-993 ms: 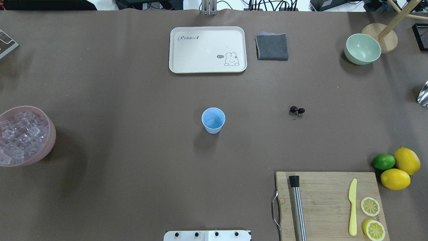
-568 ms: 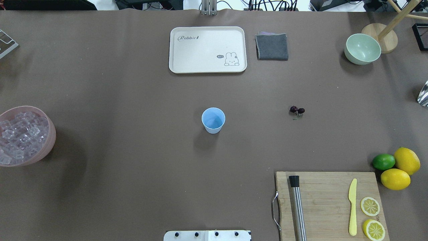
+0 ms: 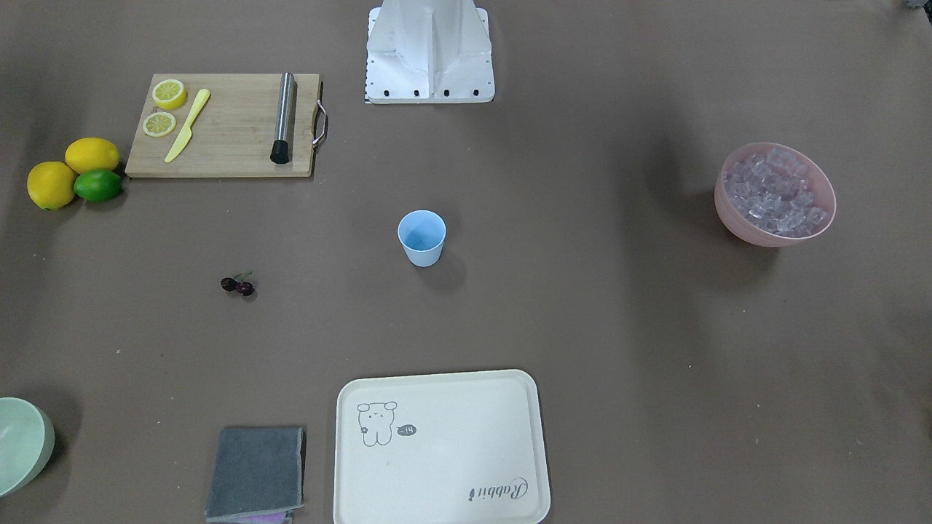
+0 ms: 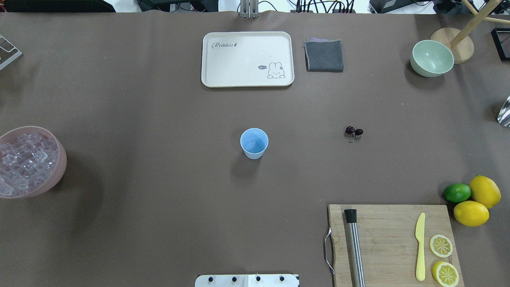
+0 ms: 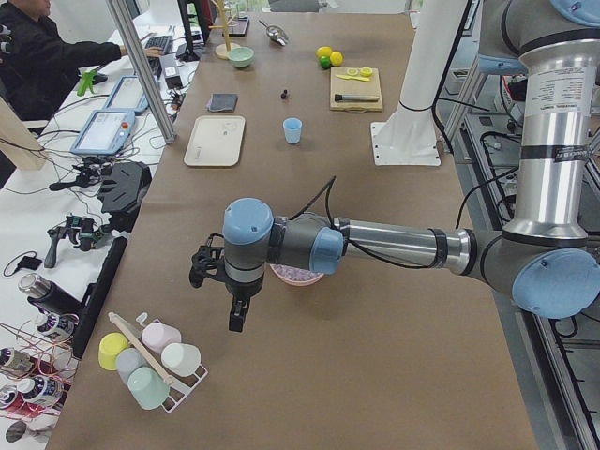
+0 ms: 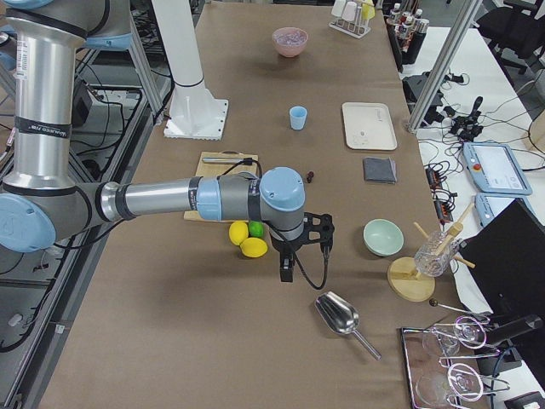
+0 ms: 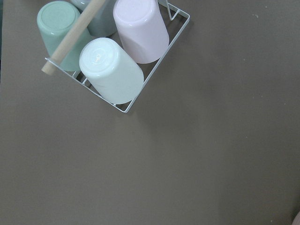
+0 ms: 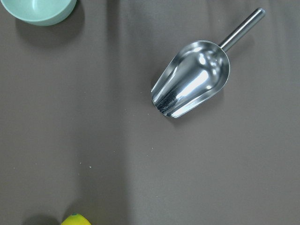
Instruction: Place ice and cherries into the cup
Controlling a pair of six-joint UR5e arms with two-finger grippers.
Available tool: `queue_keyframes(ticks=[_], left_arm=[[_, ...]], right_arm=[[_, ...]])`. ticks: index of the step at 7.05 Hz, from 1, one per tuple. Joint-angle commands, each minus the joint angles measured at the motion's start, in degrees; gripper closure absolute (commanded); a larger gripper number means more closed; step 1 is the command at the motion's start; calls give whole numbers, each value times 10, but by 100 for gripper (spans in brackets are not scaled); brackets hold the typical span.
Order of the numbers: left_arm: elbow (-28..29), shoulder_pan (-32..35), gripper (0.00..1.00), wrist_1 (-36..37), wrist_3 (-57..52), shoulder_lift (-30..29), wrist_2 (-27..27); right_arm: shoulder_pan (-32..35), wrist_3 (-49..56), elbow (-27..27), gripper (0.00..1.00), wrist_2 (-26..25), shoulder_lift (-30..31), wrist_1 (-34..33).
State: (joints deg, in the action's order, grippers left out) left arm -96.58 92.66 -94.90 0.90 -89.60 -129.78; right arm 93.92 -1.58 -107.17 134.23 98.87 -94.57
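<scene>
In the front-facing view the cup (image 3: pixel 421 236) stands upright at mid-table, its inside showing only blue. The cherries (image 3: pixel 238 284) lie on the brown cloth well off toward the robot's right. The ice (image 3: pixel 775 189) is heaped in the pink bowl (image 3: pixel 757 236) far toward the robot's left, and neither gripper shows here. The overhead view gives the same layout: cup in the centre, cherries to its right, ice bowl at the left edge, again without a gripper in sight. From the table's left end, the left gripper (image 5: pixel 238 319) hangs pointing down over bare cloth. It is just on the near side of the pink bowl, which the forearm partly hides, and near some racked pastel cups (image 5: pixel 180 357). The cup and cherries stand far beyond it. From here I cannot tell whether its fingers are apart or closed, or whether they hold anything. From the right end, the right gripper (image 6: pixel 287 273) points down between the lemons (image 6: pixel 253 248) and a metal scoop (image 6: pixel 339 315), with the cherries some way beyond it and the cup farther still. Its opening likewise cannot be told. The left wrist view shows only the pastel cups and cloth. The right wrist view shows the scoop lying on cloth.
</scene>
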Motion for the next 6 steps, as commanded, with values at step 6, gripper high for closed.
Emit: queue_keyframes(ticks=[6], left_arm=[[-4,0,2,-16,-2,29,-126]], right_arm=[[0,1,-11,0,12,11,0]])
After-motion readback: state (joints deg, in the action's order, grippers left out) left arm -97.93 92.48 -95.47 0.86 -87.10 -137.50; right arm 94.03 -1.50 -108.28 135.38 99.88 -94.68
